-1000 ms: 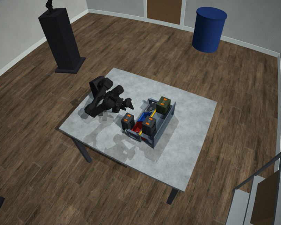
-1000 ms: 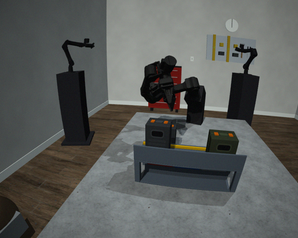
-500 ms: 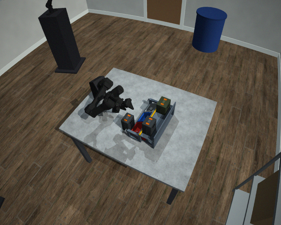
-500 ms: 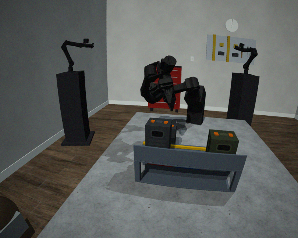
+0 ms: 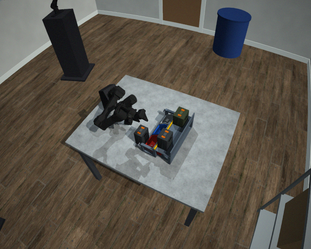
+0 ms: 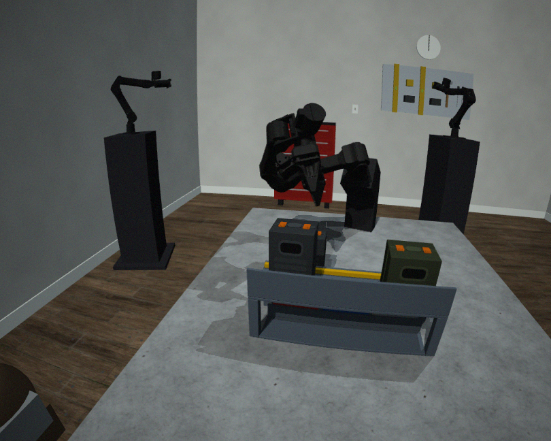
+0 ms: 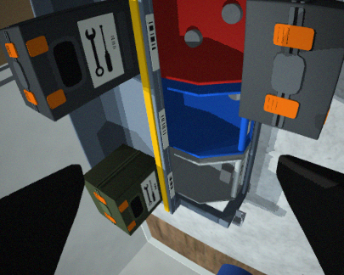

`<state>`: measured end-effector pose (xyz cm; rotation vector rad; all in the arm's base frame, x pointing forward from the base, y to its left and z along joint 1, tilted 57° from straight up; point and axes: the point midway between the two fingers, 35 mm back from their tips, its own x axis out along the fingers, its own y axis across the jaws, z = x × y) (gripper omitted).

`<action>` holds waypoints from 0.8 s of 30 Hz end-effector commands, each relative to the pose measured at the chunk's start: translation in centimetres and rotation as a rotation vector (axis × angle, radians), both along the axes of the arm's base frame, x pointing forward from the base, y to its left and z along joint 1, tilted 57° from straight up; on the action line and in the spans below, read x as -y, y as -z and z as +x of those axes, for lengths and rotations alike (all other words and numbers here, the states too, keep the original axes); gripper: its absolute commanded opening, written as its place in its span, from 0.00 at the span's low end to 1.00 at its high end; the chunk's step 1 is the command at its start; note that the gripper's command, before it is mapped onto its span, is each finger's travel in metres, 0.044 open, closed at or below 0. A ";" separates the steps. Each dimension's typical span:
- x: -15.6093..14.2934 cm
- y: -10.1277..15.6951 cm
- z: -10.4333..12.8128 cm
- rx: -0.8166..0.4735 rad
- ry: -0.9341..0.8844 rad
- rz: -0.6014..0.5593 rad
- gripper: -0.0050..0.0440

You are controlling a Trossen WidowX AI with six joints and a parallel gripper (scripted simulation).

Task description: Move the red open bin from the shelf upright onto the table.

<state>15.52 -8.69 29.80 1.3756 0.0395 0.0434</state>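
Note:
The red open bin (image 5: 151, 141) (image 7: 205, 64) sits in the slate-blue shelf (image 5: 182, 141) (image 6: 349, 292), at the end of a row of three bins. Round grey parts (image 7: 232, 14) lie in it; its far end is cut off in the wrist view. The shelf stands on the grey table (image 5: 212, 150) (image 6: 266, 398). A dark grey case (image 5: 141, 135) (image 7: 296, 68) stands close at the red bin's front and overlaps its edge in the wrist view. My gripper (image 5: 143, 120) (image 6: 318, 201) (image 7: 181, 170) is open and empty, above the table on the arm's side of the shelf, nearer the blue and grey bins.
The blue bin (image 5: 159, 130) (image 7: 205, 127) is beside the red one, then the grey bin (image 5: 167, 118) (image 7: 200, 180). Behind the yellow strip (image 5: 169, 125) (image 6: 347, 273) (image 7: 147, 98), another dark case (image 5: 165, 139) (image 6: 292, 249) (image 7: 73, 59) and a green case (image 5: 181, 116) (image 6: 412, 268) (image 7: 124, 187) stand on the shelf.

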 end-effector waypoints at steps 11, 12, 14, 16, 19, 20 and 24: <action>2.0 2.9 4.1 -0.214 0.146 -0.004 1.00; 2.0 2.9 4.1 -0.214 0.146 -0.004 1.00; 2.0 2.9 4.1 -0.214 0.146 -0.004 1.00; 2.0 2.9 4.1 -0.214 0.146 -0.004 1.00; 1.2 1.7 2.5 -0.129 0.086 0.003 1.00; 1.6 2.3 3.3 -0.171 0.115 0.003 1.00; 2.0 2.9 4.1 -0.214 0.144 0.003 1.00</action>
